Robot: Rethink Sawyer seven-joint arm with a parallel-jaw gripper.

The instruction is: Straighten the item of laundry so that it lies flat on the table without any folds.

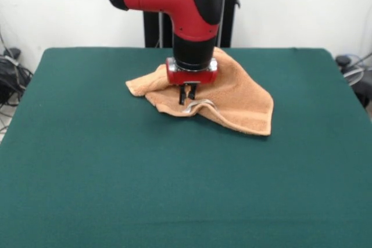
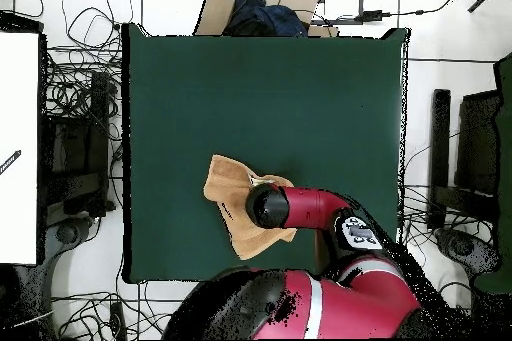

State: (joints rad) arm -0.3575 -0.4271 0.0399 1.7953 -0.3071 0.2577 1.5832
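Observation:
The orange-tan towel [image 1: 238,98] lies crumpled on the far half of the green table [image 1: 174,190], with a corner folded over and a pale edge raised at its front. My gripper [image 1: 187,95] points straight down onto the towel's front middle, and its fingers stand close together, pinching a fold of cloth. In the overhead view the towel [image 2: 225,189] lies near the table's edge on the robot's side, partly under the arm's wrist [image 2: 268,206], which hides the gripper.
The table [image 2: 260,87] stretches wide beyond the towel. Cables and black equipment [image 2: 75,147] lie on the floor to the left. A cardboard box with dark cloth [image 2: 262,7] stands past the table's far edge.

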